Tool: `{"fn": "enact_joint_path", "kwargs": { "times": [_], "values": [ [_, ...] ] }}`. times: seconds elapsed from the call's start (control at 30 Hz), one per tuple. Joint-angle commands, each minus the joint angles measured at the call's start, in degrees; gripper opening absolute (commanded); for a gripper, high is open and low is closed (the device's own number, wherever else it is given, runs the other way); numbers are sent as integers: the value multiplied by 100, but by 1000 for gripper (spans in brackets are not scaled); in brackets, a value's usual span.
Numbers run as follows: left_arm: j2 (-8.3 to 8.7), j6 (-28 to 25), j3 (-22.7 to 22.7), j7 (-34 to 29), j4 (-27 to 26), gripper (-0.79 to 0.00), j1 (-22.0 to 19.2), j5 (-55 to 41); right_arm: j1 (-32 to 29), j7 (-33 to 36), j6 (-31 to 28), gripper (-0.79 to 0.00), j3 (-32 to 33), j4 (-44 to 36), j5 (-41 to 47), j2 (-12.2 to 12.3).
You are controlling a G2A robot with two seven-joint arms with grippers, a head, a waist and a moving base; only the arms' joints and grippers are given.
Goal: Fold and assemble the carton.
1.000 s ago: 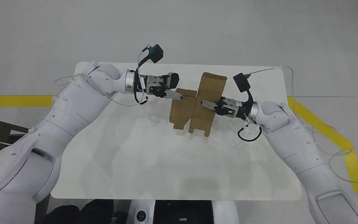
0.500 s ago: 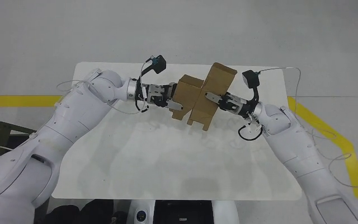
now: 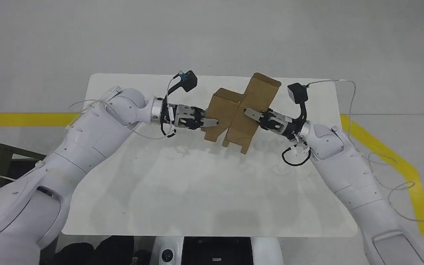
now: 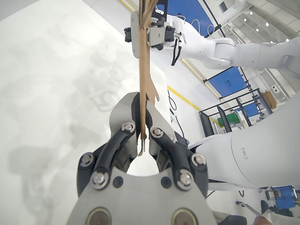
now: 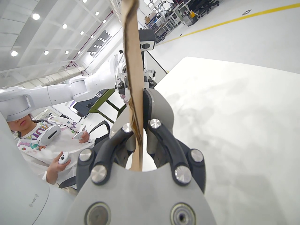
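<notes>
A flat brown carton hangs above the white table, held from both sides. My left gripper is shut on its left edge, and my right gripper is shut on its right side. In the left wrist view the carton stands edge-on, pinched in my left gripper, with the other arm's gripper gripping it farther off. In the right wrist view the carton also runs edge-on through my right gripper. Flaps stick out towards the table's back and front.
The white table lies bare under the carton, with open room in front and to both sides. A yellow floor line runs past the table's left and right edges.
The right gripper has lifted the carton a little higher and tilted it. The left gripper moved down and towards the front and now grips the carton's left edge; the right gripper rose a little towards the back.
</notes>
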Motion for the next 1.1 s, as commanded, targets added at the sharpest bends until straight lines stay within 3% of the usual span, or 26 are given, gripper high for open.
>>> {"fn": "enact_joint_path", "kwargs": {
  "times": [0.0,0.27,0.4,0.73,1.07],
  "values": [
    [24,45,14,-45,-11,-785,-10,-46,5,7,11,0,16,17,-1,-2],
    [147,542,16,-541,-118,-785,-138,-276,23,98,317,0,386,-13,-759,106],
    [247,865,5,-865,-231,-785,-104,-642,-134,312,332,0,573,-167,-736,191],
    [399,1626,106,-1626,-551,-785,-69,-1118,-358,1173,168,0,404,-250,476,239],
    [472,1937,363,-1938,-790,-785,-206,-1063,-266,1497,21,0,395,93,710,259]
  ]
}}
